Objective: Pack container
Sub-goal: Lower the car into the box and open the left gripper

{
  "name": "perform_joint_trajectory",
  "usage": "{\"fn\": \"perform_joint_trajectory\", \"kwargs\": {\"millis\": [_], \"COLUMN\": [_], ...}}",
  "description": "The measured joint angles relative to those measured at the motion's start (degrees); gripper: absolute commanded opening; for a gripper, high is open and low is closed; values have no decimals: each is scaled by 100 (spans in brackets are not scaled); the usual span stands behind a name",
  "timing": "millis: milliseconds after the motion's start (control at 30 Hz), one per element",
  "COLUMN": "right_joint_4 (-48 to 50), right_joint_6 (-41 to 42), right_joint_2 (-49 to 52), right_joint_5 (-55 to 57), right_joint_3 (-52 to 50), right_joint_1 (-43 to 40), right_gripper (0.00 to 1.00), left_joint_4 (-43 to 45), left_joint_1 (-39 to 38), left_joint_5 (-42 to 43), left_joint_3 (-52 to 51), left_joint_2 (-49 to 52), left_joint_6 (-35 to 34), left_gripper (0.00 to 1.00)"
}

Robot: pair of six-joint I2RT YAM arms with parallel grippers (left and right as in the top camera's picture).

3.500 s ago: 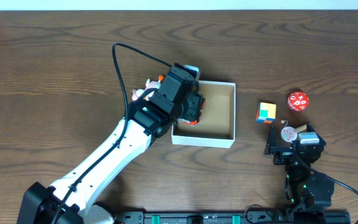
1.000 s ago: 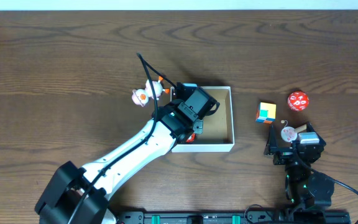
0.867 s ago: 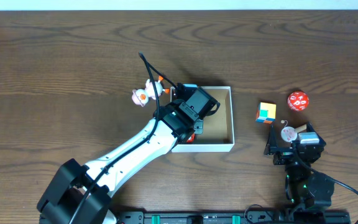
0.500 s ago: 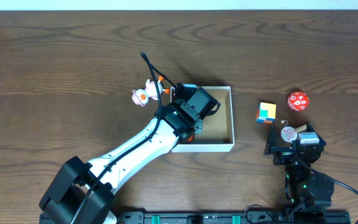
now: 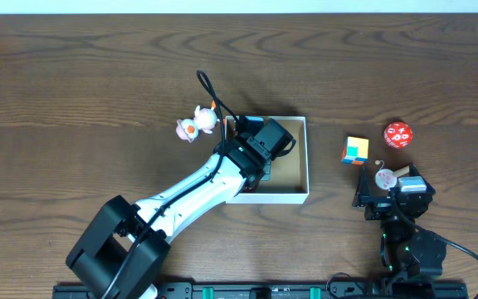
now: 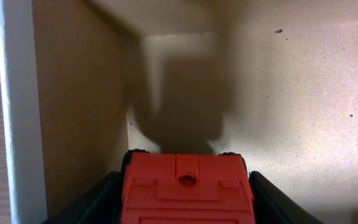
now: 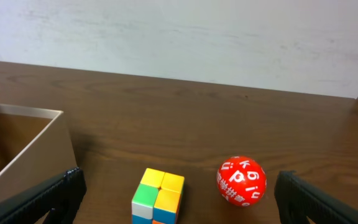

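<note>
The container, a square white box with a brown inside, sits mid-table. My left gripper reaches down into its left part and is shut on a red plastic toy. In the left wrist view the toy sits between the two black fingers, just above the brown floor and beside the left wall. My right gripper rests open and empty at the right. In the right wrist view its open jaws face a colour cube and a red ball.
A small pink and white toy lies just outside the container's top-left corner. The colour cube and the red ball lie right of the container. A small round pink-white piece lies by the right gripper.
My left gripper has moved deeper into the container with the red toy. The container has slid slightly left. The pink toy, partly covered earlier, now shows fully. The right arm has not moved.
</note>
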Motion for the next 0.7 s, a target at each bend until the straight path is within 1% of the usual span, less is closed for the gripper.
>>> {"fn": "perform_joint_trajectory", "kwargs": {"millis": [67, 167, 200, 233, 267, 433, 700], "right_joint_4": [0, 0, 0, 0, 0, 0, 0], "right_joint_6": [0, 0, 0, 0, 0, 0, 0], "right_joint_2": [0, 0, 0, 0, 0, 0, 0], "right_joint_5": [0, 0, 2, 0, 0, 2, 0], "right_joint_3": [0, 0, 0, 0, 0, 0, 0], "right_joint_1": [0, 0, 0, 0, 0, 0, 0], "right_gripper": [99, 99, 99, 99, 99, 99, 99], "left_joint_4": [28, 33, 42, 57, 83, 199, 317], "left_joint_1": [2, 2, 2, 2, 2, 0, 2], "left_joint_5": [-2, -2, -2, -2, -4, -39, -61], "left_joint_3": [-2, 0, 0, 0, 0, 0, 0], "left_joint_2": [0, 0, 0, 0, 0, 0, 0], "left_joint_6": [4, 15, 28, 48, 92, 219, 302], "left_gripper": [51, 55, 59, 65, 68, 73, 74]}}
